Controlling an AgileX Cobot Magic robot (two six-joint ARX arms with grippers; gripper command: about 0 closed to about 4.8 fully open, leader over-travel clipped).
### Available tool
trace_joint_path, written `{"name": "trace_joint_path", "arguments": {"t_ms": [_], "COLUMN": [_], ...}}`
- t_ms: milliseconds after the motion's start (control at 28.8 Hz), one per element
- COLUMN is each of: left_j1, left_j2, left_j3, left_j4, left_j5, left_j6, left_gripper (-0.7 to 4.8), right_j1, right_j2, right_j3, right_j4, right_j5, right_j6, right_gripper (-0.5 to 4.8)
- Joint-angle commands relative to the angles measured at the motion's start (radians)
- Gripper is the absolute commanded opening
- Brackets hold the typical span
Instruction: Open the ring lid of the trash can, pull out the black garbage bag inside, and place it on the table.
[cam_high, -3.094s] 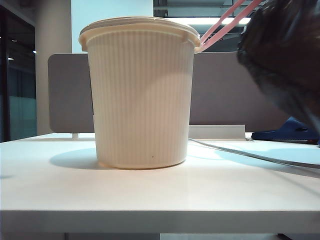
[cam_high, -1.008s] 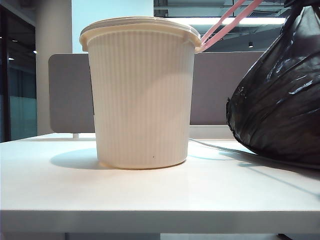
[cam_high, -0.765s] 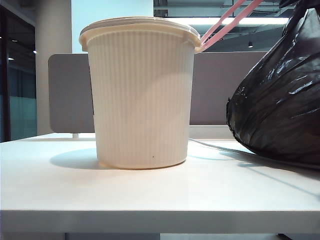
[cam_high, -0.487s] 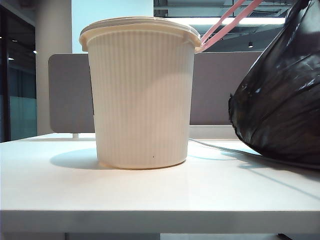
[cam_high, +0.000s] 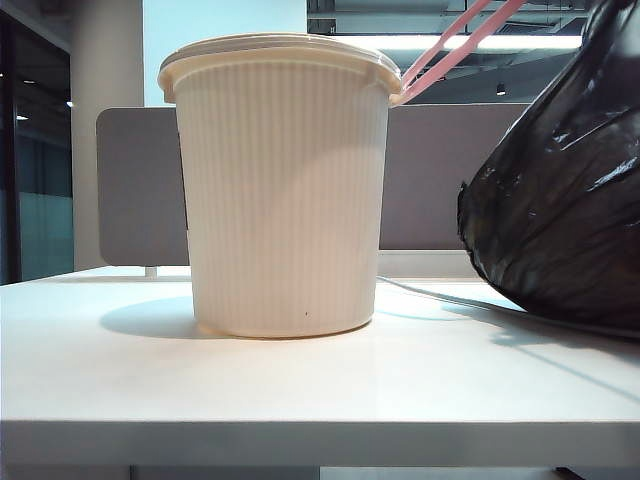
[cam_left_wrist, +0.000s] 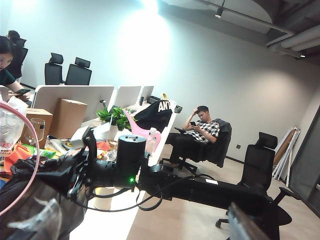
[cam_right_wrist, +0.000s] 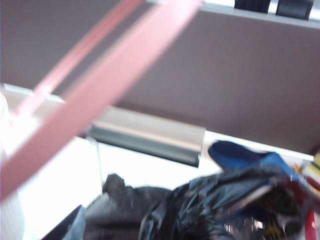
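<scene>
Carefully, I'd raise the right claw (cam_left_wrist: 35, 169) straight off the bag (cam_high: 560, 210) resting on the surface (cam_high: 300, 385); its grip's unclear, left claw unseen.

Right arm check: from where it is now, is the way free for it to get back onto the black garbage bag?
Probably yes. In the right wrist view the black garbage bag lies in plain sight on the table, with only the raised ring lid off to one side. One of the right gripper's fingers shows at the bottom left.
</scene>
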Motion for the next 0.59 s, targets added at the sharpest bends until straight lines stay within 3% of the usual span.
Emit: {"name": "trace_joint_path", "arguments": {"t_ms": [35,382,591], "left_j1": [0.000,0.000,0.000], "left_j2": [-0.019,-0.045,-0.063], "left_j3": [0.003,0.003,0.003], "left_j4": [0.006,0.004,0.002], "left_j5": [-0.003,-0.003,-0.003], "left_j6": [0.004,0.003,0.003], "left_gripper": [4.34,4.34,4.34], "right_j1": [0.002,0.002,0.002], "right_j2": [-0.018,-0.116,-0.209], "right_j3": [0.005,0.010,0.010], "right_j4": [-0.075,-0.257,-0.285], "right_j5": [0.021,0.056,0.090], "right_j6": [-0.063,-0.142,-0.158], "right_gripper": [2.89,2.89,2.88]}}
